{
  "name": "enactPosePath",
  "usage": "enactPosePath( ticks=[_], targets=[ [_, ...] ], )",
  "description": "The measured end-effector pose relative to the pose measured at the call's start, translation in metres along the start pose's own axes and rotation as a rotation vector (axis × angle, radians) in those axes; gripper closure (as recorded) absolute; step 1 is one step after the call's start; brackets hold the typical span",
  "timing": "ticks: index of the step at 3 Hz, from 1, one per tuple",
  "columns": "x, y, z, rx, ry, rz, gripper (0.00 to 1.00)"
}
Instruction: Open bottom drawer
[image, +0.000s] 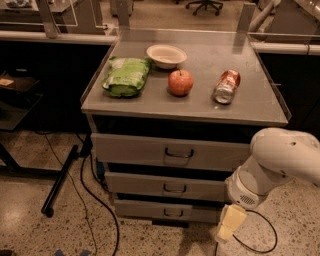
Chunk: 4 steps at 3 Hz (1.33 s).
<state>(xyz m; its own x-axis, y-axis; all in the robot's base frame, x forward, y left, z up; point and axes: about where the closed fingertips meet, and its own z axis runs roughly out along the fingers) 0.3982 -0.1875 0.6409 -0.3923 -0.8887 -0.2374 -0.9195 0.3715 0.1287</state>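
Gripper (230, 223): low near the floor, just beside the right end of the bottom drawer (165, 211)
Grip: cannot tell whether open or closed

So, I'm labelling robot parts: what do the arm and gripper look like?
The arm is a smooth, bulky white shell with rounded joints; one joint face carries a patch of small dark vent holes. The gripper, low at the right beside the bottom drawer, is a pale cream block. No markings visible.
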Motion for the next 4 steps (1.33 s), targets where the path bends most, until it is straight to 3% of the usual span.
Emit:
enactPosePath(
  ticks=[1, 2, 3, 4],
  targets=[
    [0.006, -0.016, 0.047, -0.048, -0.028, 0.033, 0.0],
    [0.008, -0.015, 0.055, -0.064, -0.028, 0.037, 0.0],
    [0.016, -0.007, 0.065, -0.085, -0.052, 0.026, 0.0],
    [0.019, -0.001, 0.105, -0.117, -0.058, -0.023, 0.0]
  ],
)
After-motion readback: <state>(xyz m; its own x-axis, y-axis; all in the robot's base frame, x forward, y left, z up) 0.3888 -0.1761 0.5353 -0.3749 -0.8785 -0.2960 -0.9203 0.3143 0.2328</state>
